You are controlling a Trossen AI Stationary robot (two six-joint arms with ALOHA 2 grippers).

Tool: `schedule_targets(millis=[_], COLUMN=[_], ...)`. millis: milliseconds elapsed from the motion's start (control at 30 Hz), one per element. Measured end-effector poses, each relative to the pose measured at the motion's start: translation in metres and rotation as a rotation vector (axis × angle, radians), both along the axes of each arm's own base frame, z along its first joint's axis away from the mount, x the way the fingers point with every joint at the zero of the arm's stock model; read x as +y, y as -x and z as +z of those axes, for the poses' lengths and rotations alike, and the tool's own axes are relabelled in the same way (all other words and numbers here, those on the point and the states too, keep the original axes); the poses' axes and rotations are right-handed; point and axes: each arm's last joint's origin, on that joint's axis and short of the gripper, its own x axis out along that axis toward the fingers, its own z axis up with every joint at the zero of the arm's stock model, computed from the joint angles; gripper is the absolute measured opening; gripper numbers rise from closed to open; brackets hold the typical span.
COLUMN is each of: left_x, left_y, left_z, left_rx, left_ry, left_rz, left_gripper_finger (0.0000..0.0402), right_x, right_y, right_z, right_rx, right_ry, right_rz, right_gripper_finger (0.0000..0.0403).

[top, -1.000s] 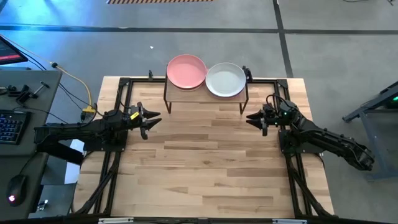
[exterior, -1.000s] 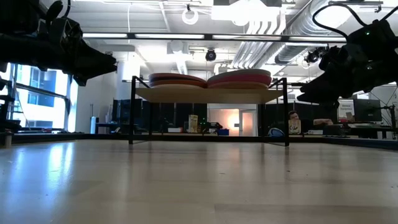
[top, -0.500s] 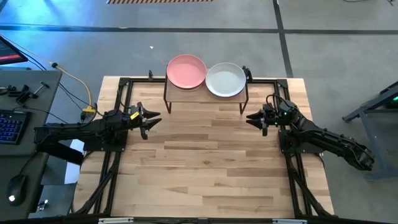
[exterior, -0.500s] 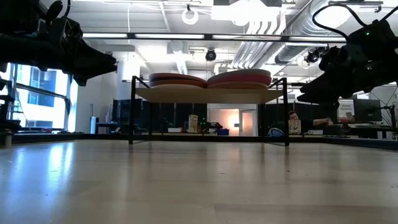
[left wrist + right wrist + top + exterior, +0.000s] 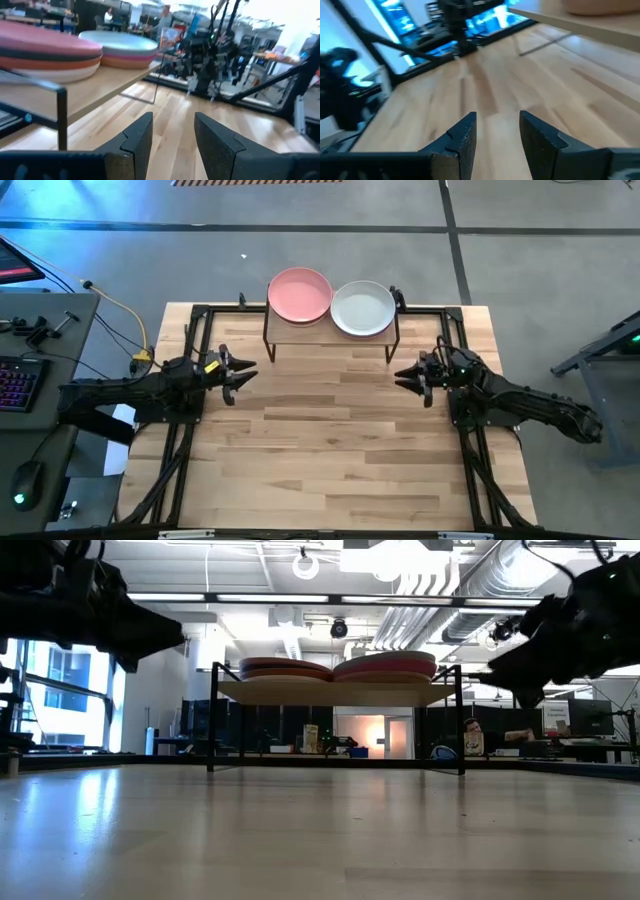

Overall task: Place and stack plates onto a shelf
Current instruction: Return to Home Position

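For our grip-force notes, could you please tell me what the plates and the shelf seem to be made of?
Plates: likely matte ceramic, possibly melamine; dull, glare-free faces and thick rounded rims. Shelf: the top looks like light wood, pale tan with low sheen; thin black legs, probably painted metal.

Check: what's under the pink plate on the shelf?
From above, the pink plate covers nearly everything beneath it. The left wrist view shows the edges of more plates stacked under it, dark, orange and pale, on the shelf. Their faces are hidden.
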Motion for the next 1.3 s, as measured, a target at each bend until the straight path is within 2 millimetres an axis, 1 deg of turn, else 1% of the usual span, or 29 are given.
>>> schedule_targets(millis=[300, 500, 867, 1300], left_x=[-0.006, -0.008, -0.008, -0.008], left_y=[0.007, 0.011, 0.013, 0.013], left_z=[0.008, 0.011, 0.009, 0.008], left_rx=[-0.095, -0.133, -0.118, -0.108], left_ry=[-0.013, -0.016, -0.014, -0.013], left_rz=[-0.044, -0.060, -0.064, -0.064], left_gripper_finger=[0.0133, 0.0133, 0.0133, 0.0133], right_x=[0.023, 0.032, 0.036, 0.036], right_y=[-0.001, 0.003, 0.013, 0.012], right_z=[0.010, 0.016, 0.028, 0.025], right_rx=[-0.099, -0.174, -0.311, -0.281], right_ry=[0.040, 0.063, 0.110, 0.099], right_rz=[0.198, 0.272, 0.287, 0.288], right_gripper_finger=[0.0129, 0.0129, 0.0129, 0.0129])
